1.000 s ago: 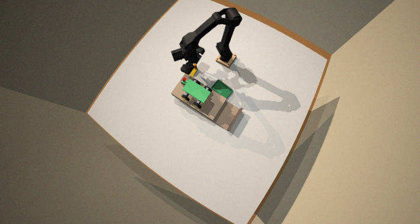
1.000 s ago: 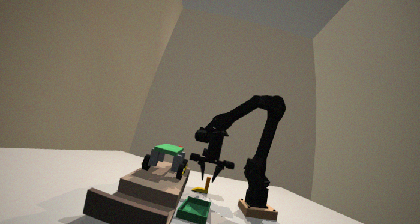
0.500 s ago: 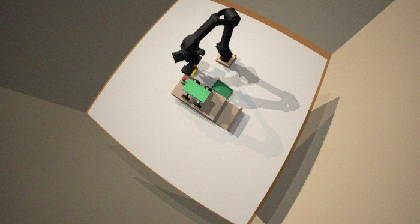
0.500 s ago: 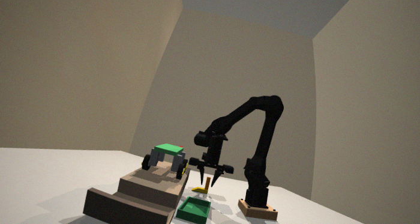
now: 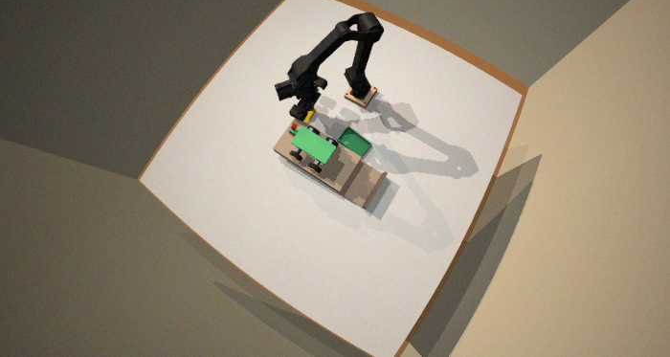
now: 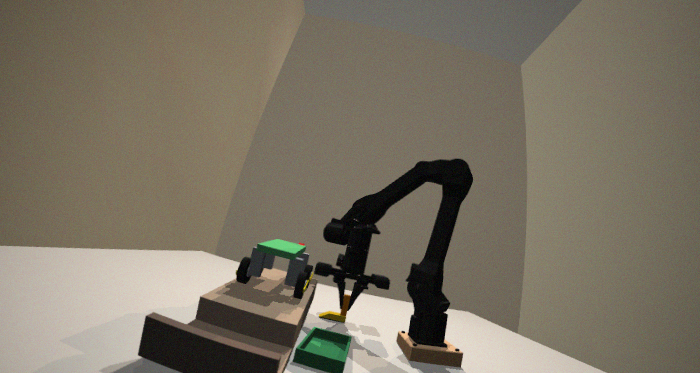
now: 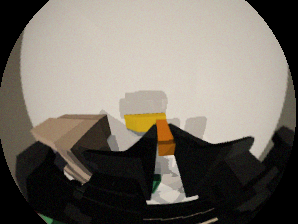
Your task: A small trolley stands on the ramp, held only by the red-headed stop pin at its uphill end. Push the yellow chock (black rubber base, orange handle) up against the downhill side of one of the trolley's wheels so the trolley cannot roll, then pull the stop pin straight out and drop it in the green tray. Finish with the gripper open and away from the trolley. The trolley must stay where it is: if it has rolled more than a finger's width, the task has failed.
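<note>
The yellow chock (image 5: 308,117) (image 6: 332,316) (image 7: 145,121) stands upright on the table beside the ramp's uphill end, its orange handle (image 6: 346,301) (image 7: 166,137) pointing up. My gripper (image 6: 346,308) (image 7: 162,127) points down and is shut on that handle. The green-topped trolley (image 5: 313,145) (image 6: 281,248) stands on the ramp (image 5: 346,157) (image 6: 250,314) (image 7: 90,131). The red-headed stop pin (image 5: 294,126) (image 6: 301,244) stands at its uphill end. The green tray (image 5: 354,142) (image 6: 319,362) lies on the table beside the ramp. The fingertips are hidden in the top view.
A raised end stop (image 5: 376,190) (image 6: 210,345) closes the ramp's low end. The arm's wooden base (image 5: 361,97) (image 6: 435,355) stands on the tray's side of the ramp. The ramp's side and the trolley are close beside my gripper.
</note>
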Robot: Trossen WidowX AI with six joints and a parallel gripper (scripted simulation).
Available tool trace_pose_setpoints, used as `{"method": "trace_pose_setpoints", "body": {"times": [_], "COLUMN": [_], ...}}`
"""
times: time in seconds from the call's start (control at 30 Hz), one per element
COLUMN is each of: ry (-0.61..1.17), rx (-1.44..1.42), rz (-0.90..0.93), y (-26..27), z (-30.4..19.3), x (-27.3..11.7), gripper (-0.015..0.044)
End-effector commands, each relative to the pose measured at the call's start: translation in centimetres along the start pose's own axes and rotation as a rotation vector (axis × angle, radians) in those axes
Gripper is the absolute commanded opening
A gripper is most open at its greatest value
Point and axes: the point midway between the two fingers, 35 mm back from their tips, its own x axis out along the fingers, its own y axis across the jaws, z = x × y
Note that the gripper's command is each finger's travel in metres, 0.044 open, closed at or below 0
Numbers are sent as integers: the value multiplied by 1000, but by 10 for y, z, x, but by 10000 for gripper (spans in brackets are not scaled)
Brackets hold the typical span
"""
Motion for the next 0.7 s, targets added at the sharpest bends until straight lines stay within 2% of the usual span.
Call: {"method": "trace_pose_setpoints", "body": {"times": [0.0, 0.67], "ry": [1, 7], "rx": [0, 3], "rz": [0, -4], "y": [0, -5], "z": [0, -3], "x": [-3, -71], "gripper": [0, 0]}}
